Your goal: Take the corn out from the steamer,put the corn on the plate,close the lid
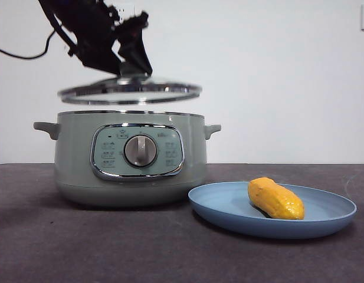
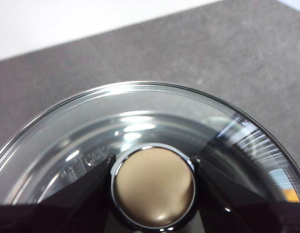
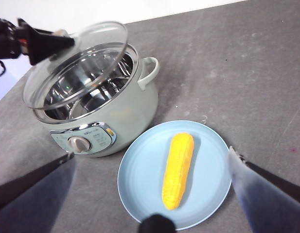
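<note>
— Where the left gripper (image 2: 153, 194) meets the lid (image 1: 130, 92), what exactly does it hold?

— It is clamped on the lid's knob (image 2: 154, 187): in the left wrist view a dark jaw presses each side of the round knob. The front view shows the lid hanging level, just above the steamer (image 1: 130, 159) and not touching its rim. The knob itself is partly hidden there behind the black jaws.

— And the right gripper (image 3: 152, 162)?

— Spread wide and holding nothing. Its two jaws frame the right wrist view, blurred, above the plate (image 3: 140, 174). It does not appear in the front view at all.

— Where is the corn (image 1: 275, 198)?

— Lying on the plate, to the right of the steamer and slightly nearer. The plate's left edge sits just beside the pot's base; I cannot tell whether they touch.

— What is hard to make out?

— The pot's inside: through the tilted-looking glass in the right wrist view only shiny metal walls show, and the bottom is unclear. The left handle (image 1: 47, 128) and right handle (image 1: 212, 129) show in front, but only one from the right wrist. The panel's small markings around the dial (image 1: 140, 150) are unreadable.

— Count things.

— One steamer, one lid, one plate, one corn, two handles, one dial, all on a dark grey table (image 1: 81, 247).
</note>
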